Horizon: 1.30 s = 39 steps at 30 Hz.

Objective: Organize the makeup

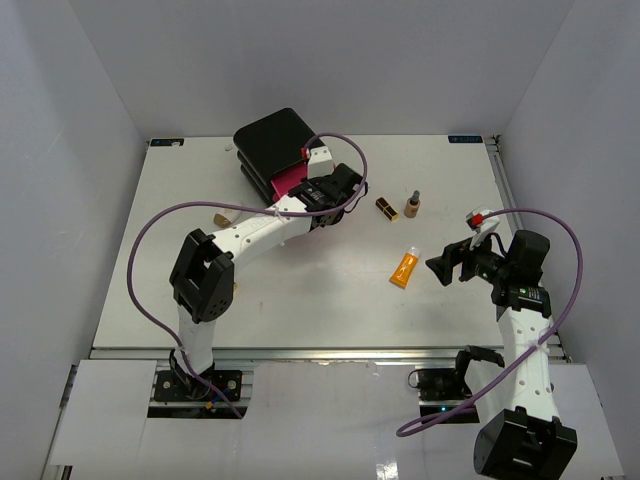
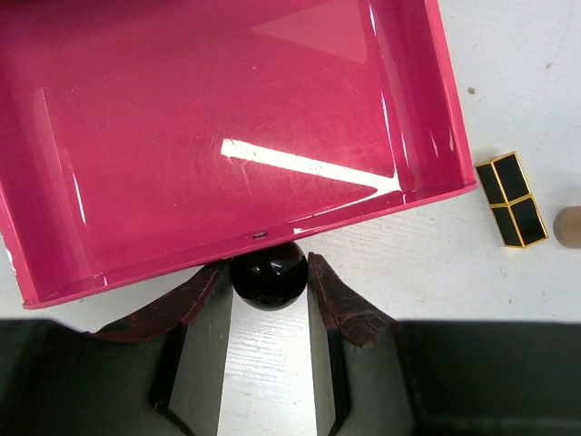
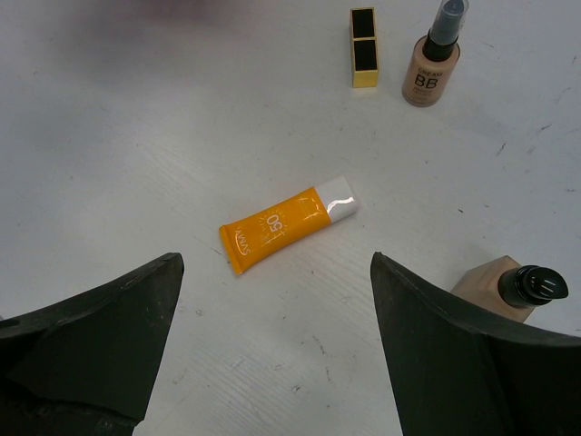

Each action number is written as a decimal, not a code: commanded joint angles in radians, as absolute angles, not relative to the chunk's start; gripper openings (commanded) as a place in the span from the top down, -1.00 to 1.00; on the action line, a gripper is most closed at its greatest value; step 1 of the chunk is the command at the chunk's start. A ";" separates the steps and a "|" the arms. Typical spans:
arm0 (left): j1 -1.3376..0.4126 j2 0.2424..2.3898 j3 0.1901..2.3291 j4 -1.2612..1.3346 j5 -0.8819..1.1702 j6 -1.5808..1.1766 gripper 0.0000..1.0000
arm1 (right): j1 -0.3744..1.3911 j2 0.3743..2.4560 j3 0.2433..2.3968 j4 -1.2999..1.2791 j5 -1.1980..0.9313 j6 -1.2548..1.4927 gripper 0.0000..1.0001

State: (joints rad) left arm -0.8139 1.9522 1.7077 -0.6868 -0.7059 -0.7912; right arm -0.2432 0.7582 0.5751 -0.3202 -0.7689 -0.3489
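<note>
My left gripper (image 2: 268, 268) is shut on the black round knob (image 2: 268, 275) of an empty pink drawer (image 2: 227, 136), which is pulled out of the black box (image 1: 272, 140). A black-and-gold lipstick (image 2: 511, 200) lies on the table just right of the drawer. Further right, an orange squeeze tube with a white cap (image 3: 289, 232) lies flat. My right gripper (image 3: 277, 261) hangs open just short of it, nothing between its fingers. A tan BB bottle with a dark cap (image 3: 434, 59) stands beside the lipstick (image 3: 364, 47). Another tan dark-capped bottle (image 3: 508, 286) stands by the right finger.
A small tan object (image 1: 224, 217) sits on the table left of my left arm. The left arm's purple cable (image 1: 150, 230) loops over the left part of the table. Grey walls close in the table (image 1: 300, 300) on three sides.
</note>
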 commanded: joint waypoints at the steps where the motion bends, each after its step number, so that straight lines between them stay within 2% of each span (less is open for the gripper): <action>1: -0.834 1.891 1.709 -0.643 -0.682 -0.796 0.29 | -0.252 0.745 0.617 -0.318 -0.780 -0.354 -0.80; 3: -0.834 1.894 1.714 -0.642 -0.682 -0.791 0.04 | -0.253 0.745 0.615 -0.318 -0.782 -0.354 -0.80; 5: -0.834 1.891 1.719 -0.641 -0.676 -0.784 -0.09 | -0.253 0.747 0.615 -0.319 -0.784 -0.355 -0.80; 7: -0.834 1.885 1.727 -0.637 -0.662 -0.766 -0.33 | -0.255 0.747 0.615 -0.320 -0.791 -0.357 -0.80; 11: -0.834 1.869 1.736 -0.625 -0.604 -0.702 -0.66 | -0.255 0.741 0.615 -0.326 -0.819 -0.367 -0.80; 14: -0.834 1.843 1.723 -0.613 -0.550 -0.639 -0.77 | -0.255 0.742 0.619 -0.337 -0.851 -0.376 -0.81; 22: -0.834 1.737 1.635 -0.551 -0.411 -0.530 -0.83 | -0.256 0.746 0.623 -0.380 -0.928 -0.445 -0.80; 25: -0.834 1.660 1.562 -0.490 -0.286 -0.448 -0.85 | -0.255 0.747 0.621 -0.397 -0.953 -0.467 -0.81; 28: -0.823 1.502 1.410 -0.400 -0.136 -0.328 -0.96 | -0.255 0.747 0.610 -0.409 -0.999 -0.532 -0.81; 34: -0.685 1.237 1.154 -0.327 0.049 -0.258 -0.96 | -0.250 0.807 0.604 -0.371 -1.041 -0.562 -0.82; 37: -0.557 1.101 1.008 -0.295 0.110 -0.267 -0.96 | -0.208 0.904 0.665 -0.351 -0.949 -0.477 -0.85; 39: -0.497 1.019 0.945 -0.292 0.078 -0.270 -0.96 | -0.147 1.010 0.720 -0.413 -0.858 -0.464 -0.94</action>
State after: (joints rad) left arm -0.6077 1.1504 1.0683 -0.3344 0.0147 -0.2960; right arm -0.2286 0.8591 0.5988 -0.3924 -0.9751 -0.5147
